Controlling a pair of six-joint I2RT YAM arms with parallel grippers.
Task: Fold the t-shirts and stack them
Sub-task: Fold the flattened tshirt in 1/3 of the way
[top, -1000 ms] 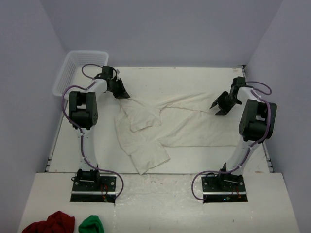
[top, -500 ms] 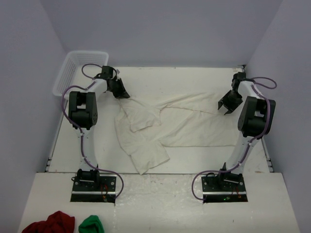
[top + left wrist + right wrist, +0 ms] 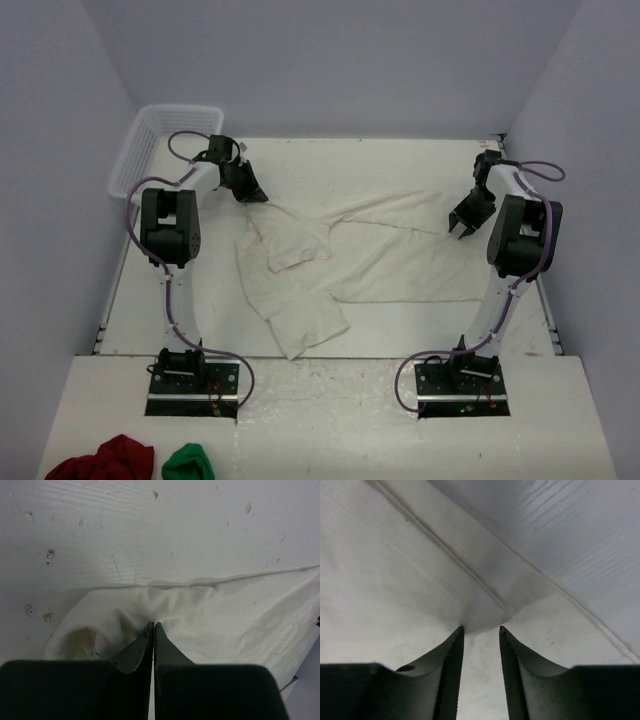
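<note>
Currently clamped on shirt point(image 3: 390, 262) far-left corner with left gripper point(image 3: 153, 625); right gripper point(image 3: 481, 628) apart, astride a fold at the right end. Long axis left-right across worktop point(image 3: 340, 160), between both.

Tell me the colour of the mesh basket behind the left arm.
White: the mesh plastic basket shows best in top external view.
</note>
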